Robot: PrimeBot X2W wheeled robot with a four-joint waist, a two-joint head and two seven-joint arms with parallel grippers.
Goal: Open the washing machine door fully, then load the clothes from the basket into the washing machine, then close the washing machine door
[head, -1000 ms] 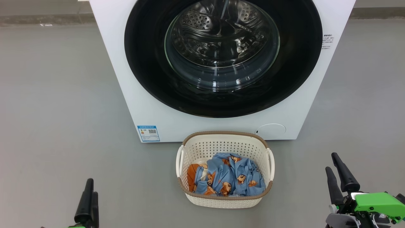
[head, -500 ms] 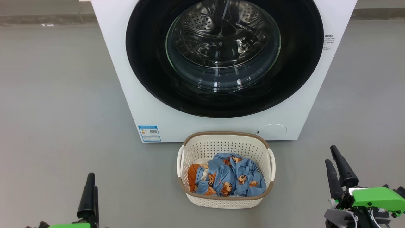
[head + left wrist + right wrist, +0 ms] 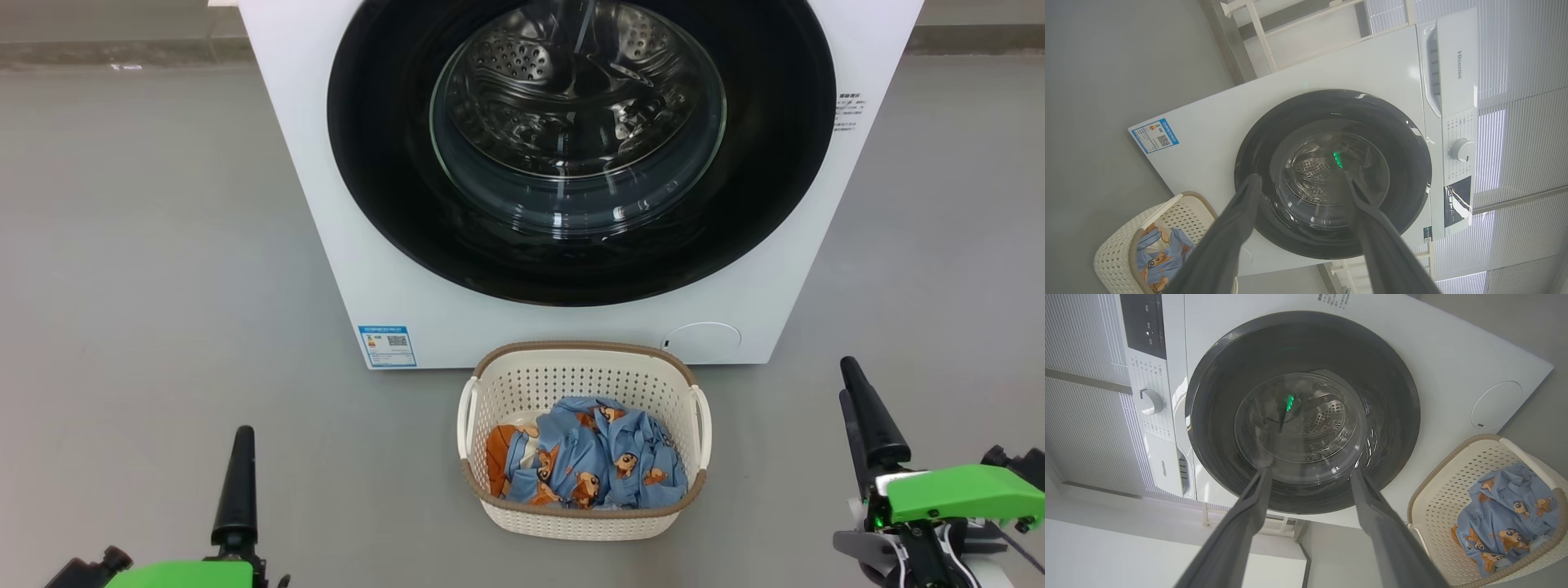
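Observation:
The white washing machine stands ahead with its round black washing machine door shut flat against the front; the steel drum shows through the glass. On the floor before it sits the cream basket, holding the blue bear-print clothes. My left gripper is low at the left, open and empty, well apart from the basket. Off to the basket's right, my right gripper is open and empty. Each wrist view looks at the door between spread fingers: left gripper, right gripper.
Grey floor spreads on both sides of the machine and basket. A blue label and a round flap mark the machine's lower front. The control dial sits on the top panel. A white frame stands behind the machine.
Both grippers have moved up the head view, toward the machine. The right gripper's fingers have turned nearly into line. The basket and door are unmoved.

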